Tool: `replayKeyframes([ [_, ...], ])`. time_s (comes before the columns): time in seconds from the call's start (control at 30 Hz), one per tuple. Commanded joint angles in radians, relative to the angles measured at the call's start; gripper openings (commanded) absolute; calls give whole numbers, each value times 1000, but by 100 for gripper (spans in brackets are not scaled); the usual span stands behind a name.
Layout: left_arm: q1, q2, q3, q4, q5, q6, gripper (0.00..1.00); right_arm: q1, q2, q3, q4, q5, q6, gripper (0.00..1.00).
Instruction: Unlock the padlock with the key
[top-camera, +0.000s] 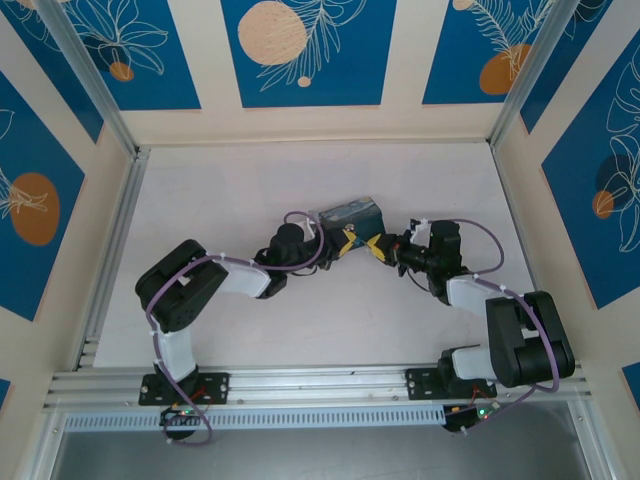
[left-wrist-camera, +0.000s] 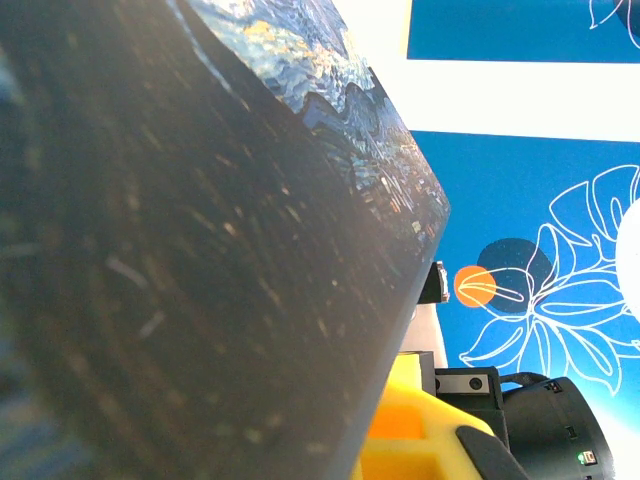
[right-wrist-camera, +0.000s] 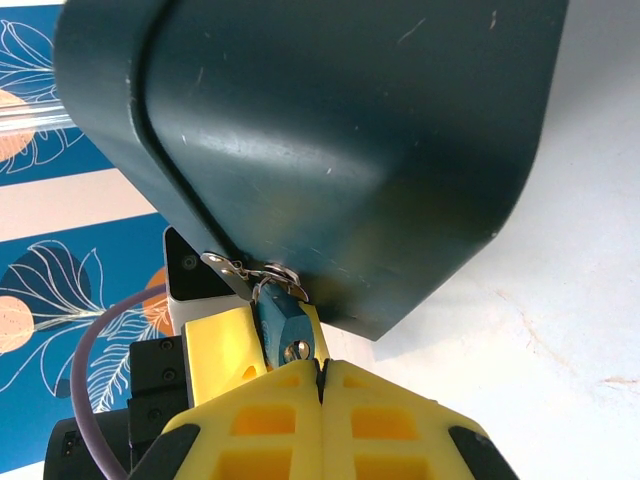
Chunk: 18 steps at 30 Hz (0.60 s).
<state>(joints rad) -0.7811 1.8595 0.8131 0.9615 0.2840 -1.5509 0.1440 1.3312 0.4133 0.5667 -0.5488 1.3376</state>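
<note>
left gripper (top-camera: 347, 240) clamped, likely on padlock (right-wrist-camera: 283, 318) | right gripper (right-wrist-camera: 322, 375) pinched shut, contents too small to tell | tin (left-wrist-camera: 200, 260) near-lens, blurred

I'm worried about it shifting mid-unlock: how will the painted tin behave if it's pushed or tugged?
The tin looks rigid, with smooth hard walls, so it would probably slide rather than flex. The padlock hangs from a small hasp at its edge, so tugging there would likely swing or tip the tin.
</note>
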Motion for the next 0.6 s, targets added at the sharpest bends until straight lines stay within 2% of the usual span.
replayKeyframes([
  [0.0,-8,-43,4,34,10,5,0,8,-12,36,-18,-2,-36,0],
  [0.3,-12,-53,29,27,23,-20,0,15,-4,61,-80,19,-136,0],
  [0.57,-18,-59,34,29,25,-29,0,22,37,55,-7,24,-147,0],
])
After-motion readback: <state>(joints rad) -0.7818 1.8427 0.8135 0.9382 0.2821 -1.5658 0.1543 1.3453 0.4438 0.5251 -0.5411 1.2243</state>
